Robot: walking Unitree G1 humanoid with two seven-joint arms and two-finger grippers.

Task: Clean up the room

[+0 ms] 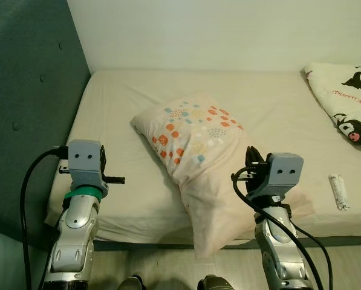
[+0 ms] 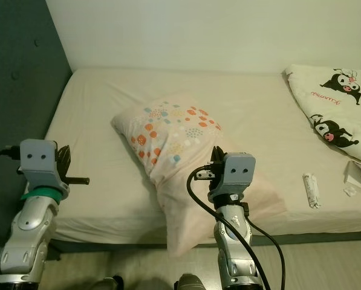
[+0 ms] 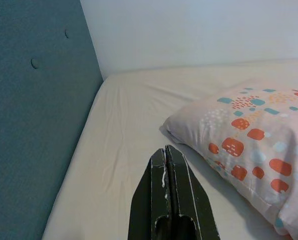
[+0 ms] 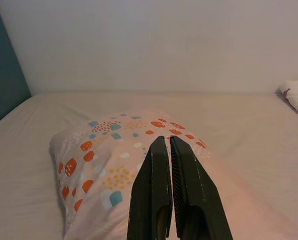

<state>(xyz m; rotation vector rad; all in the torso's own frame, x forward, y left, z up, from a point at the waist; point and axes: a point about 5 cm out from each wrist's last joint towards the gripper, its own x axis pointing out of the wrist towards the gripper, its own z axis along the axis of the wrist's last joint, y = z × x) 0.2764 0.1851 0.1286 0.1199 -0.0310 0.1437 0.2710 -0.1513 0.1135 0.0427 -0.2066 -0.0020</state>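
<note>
On bed [image 1: 126, 109]: pillow [image 1: 192, 145] lies askew, overhanging edge; I judge tidying barely begun. Left gripper [image 3: 166, 165], right gripper [image 4: 167, 160] fingers pressed together, empty.

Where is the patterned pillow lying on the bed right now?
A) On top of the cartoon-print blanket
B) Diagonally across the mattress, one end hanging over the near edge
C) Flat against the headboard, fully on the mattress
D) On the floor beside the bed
B: the pillow lies diagonally on the mattress, its lower end drooping past the near edge between the left hand and right hand.
</note>
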